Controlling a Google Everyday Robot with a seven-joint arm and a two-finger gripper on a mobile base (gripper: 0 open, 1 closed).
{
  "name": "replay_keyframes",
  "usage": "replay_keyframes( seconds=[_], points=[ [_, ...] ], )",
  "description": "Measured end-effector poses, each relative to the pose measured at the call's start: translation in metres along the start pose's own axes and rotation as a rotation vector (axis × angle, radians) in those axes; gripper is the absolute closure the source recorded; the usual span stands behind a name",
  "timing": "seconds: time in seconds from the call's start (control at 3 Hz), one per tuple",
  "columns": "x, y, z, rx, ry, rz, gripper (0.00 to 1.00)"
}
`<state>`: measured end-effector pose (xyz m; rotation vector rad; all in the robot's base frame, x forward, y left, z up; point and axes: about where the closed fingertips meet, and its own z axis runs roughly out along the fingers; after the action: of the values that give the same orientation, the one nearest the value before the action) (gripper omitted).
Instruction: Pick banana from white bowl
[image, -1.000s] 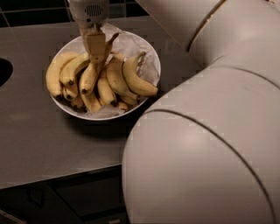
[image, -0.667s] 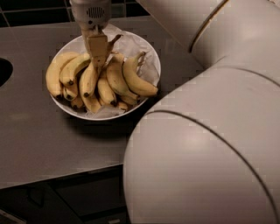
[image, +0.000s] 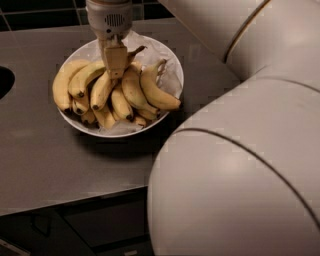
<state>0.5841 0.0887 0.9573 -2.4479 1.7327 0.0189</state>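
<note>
the white bowl (image: 118, 134) sits on the grey bench (image: 45, 165), in the upper left part of the frame. it is full of yellow bananas, and crinkly white paper (image: 169, 80) lines it under them.

the claw (image: 115, 62) hangs down from the top of the frame and pokes into the middle of the pile. its tan end sits right among the bananas, touching them. i cannot tell if the claw is open or closed, or if it has hold of anything.

the banana (image: 131, 90) lies in the bowl, right at the tip of the claw. it is long and slim. its brown stem sticks up beside the claw, and its other end points to the lower left of the bowl.

a second banana (image: 157, 94) lies to its right, near the rim. a fat banana (image: 62, 86) curves along the left side of the bowl.

the big white arm (image: 240, 170) fills the right and lower right of the frame. a dark round hole (image: 4, 82) shows in the bench at the left edge.
</note>
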Motion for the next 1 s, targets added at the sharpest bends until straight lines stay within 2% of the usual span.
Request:
replay_keyframes(
  seconds=[0.33,0.67,1.0],
  points=[
    [0.0000,0.0000,0.0000,0.000,0.000,0.000,0.94],
    [0.0000,0.0000,0.0000,0.000,0.000,0.000,1.00],
    [-0.0046,-0.0091,-0.0020,0.047,-0.018,-0.002,1.00]
  ],
)
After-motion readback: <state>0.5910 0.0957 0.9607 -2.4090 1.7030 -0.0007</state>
